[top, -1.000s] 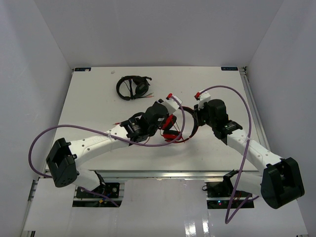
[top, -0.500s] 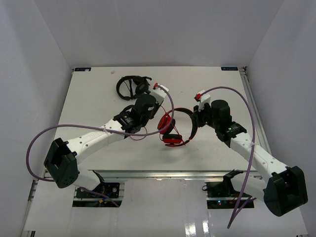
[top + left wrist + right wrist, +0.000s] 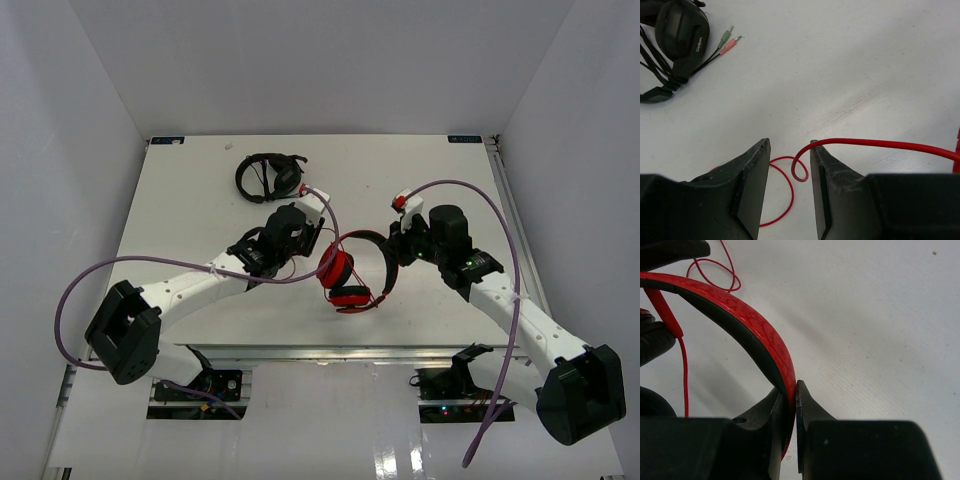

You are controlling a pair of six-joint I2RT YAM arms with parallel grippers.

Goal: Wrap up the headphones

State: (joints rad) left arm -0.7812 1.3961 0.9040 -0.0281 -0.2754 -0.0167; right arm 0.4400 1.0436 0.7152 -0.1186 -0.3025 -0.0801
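Note:
The red headphones (image 3: 345, 272) hang above mid-table, their black-padded ear cups to the left and the headband arching right. My right gripper (image 3: 392, 252) is shut on the headband (image 3: 760, 335), which is pinched between its fingertips (image 3: 790, 392). My left gripper (image 3: 788, 150) hovers left of the headphones with its jaws open. The thin red cable (image 3: 880, 144) runs in from the right, rests on the tip of the right finger (image 3: 827, 175) and curls into a small loop on the table between the jaws, ungripped.
Black headphones (image 3: 268, 177) sit at the back left of the table, with their green and pink plugs (image 3: 730, 40) pointing to the right. White walls enclose the table on three sides.
My left gripper has pulled back left from the red ear cups and its jaws have widened. The right gripper has shifted the headphones slightly towards the near edge, still gripping the headband.

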